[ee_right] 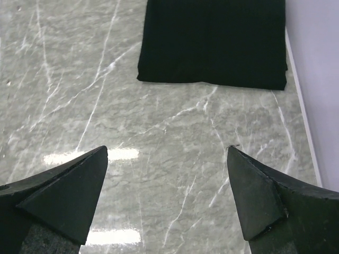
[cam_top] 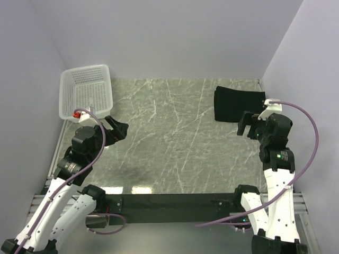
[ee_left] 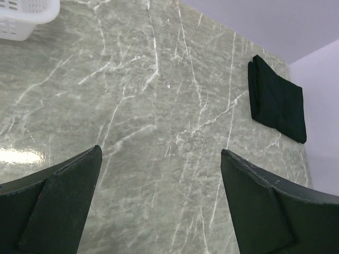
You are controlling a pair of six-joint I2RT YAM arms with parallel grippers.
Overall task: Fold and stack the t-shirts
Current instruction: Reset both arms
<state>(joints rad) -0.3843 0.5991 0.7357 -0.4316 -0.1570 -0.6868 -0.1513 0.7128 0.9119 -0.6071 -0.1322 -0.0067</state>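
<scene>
A folded black t-shirt (cam_top: 235, 104) lies flat at the far right of the marble table; it also shows in the left wrist view (ee_left: 276, 100) and in the right wrist view (ee_right: 213, 42). My right gripper (cam_top: 248, 126) is open and empty, hovering just in front of the shirt; its jaws stand wide apart (ee_right: 167, 153). My left gripper (cam_top: 116, 129) is open and empty at the left of the table, near the basket; its jaws also stand wide apart (ee_left: 160, 153).
A white plastic basket (cam_top: 85, 91) stands at the far left corner, its rim showing in the left wrist view (ee_left: 24, 18). Lilac walls close in the table (cam_top: 175, 143) on three sides. Purple cables loop from both arms.
</scene>
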